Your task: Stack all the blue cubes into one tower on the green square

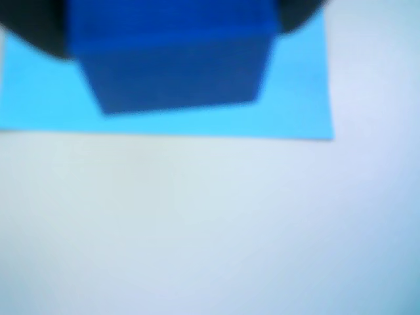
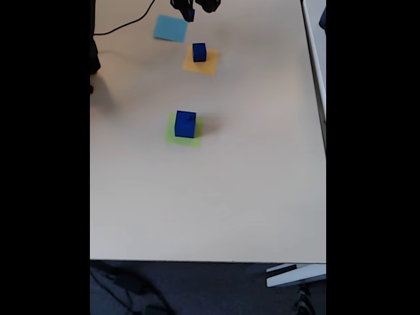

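Dark blue large cube [image 2: 186,124] sits on green square [image 2: 183,129] mid-table in fixed view, lime paper peeking out along left and bottom edges. Smaller blue cube [image 2: 199,52] rests on orange square [image 2: 201,61] further back. Gripper [image 2: 191,9] up at top edge, just right of light-blue paper square [image 2: 170,28], clamped on third blue cube [image 2: 189,13], raised off table. Wrist view, blurred: held cube [image 1: 174,56] fills top, light-blue paper [image 1: 298,98] beneath it, pale table [image 1: 210,230] below

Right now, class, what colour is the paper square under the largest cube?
Lime green, best seen in the fixed view.
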{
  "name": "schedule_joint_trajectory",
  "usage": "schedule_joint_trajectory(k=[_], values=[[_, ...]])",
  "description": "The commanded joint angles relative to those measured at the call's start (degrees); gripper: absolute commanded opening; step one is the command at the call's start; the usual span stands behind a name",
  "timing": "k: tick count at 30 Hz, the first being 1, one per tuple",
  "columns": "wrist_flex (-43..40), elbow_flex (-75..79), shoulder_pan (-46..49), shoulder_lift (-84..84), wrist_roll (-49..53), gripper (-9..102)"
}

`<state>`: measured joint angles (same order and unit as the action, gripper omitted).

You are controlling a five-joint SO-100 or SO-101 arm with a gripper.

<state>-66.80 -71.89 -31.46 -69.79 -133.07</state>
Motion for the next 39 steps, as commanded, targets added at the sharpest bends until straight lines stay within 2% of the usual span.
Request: schedule_joint_trajectory(k=[1,21,39], values=[[0.4,4.0,-1.5,-0.2,-4.1,0],[0.7,-7.6,-3.6,-2.8,-9.8,0],[6.6,-10.1,-5.4,-0.7,-11.3,0]])
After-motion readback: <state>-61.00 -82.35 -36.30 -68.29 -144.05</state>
